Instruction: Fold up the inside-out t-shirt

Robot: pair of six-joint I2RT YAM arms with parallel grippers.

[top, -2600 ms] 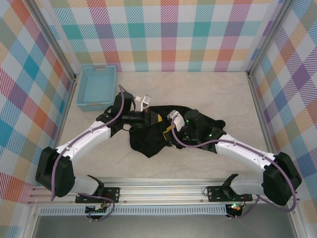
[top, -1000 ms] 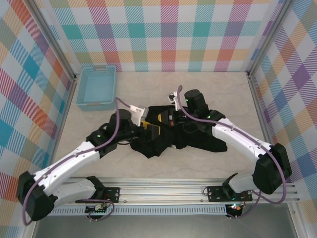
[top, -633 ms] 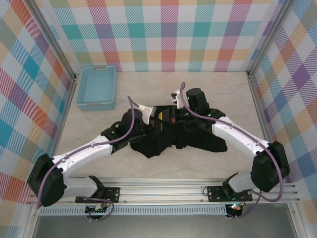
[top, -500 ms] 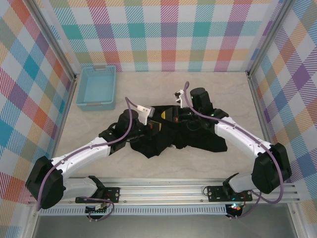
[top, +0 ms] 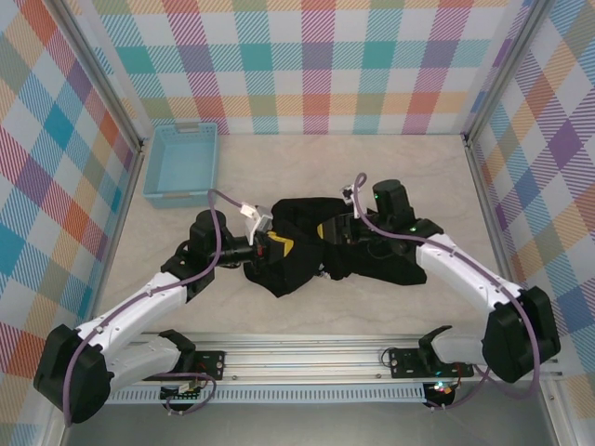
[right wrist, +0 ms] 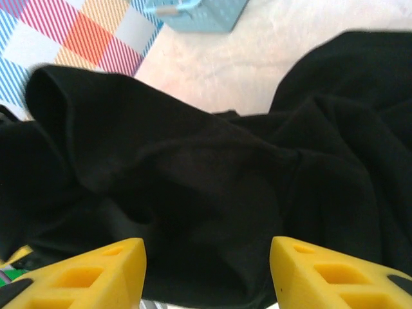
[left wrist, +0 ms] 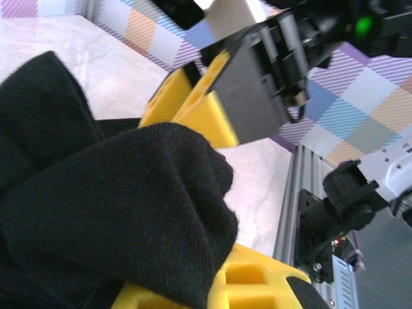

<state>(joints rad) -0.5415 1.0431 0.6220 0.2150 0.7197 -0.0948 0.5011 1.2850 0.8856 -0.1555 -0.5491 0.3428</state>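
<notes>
The inside-out t-shirt (top: 372,255) is a crumpled black heap at mid-table; a bit of its floral patch shows at the near edge. My left gripper (top: 279,249) comes in from the left, and its yellow fingers are shut on a thick fold of the shirt (left wrist: 116,212) in the left wrist view, at the left gripper (left wrist: 215,283). My right gripper (top: 327,234) reaches in from the right and hovers open over dark cloth (right wrist: 212,187), with nothing held by the right gripper (right wrist: 206,270). One of its yellow fingers (left wrist: 193,103) hangs just beyond the fold held by the left.
A light blue plastic basket (top: 181,165) stands at the back left, also seen as the basket (right wrist: 193,13) in the right wrist view. Bare pale tabletop (top: 409,172) surrounds the shirt. The aluminium rail (top: 307,358) runs along the near edge.
The left arm has drawn back to the left and nearer, still holding its fold. The right wrist has shifted right and farther back. The shirt's left part has bunched up.
</notes>
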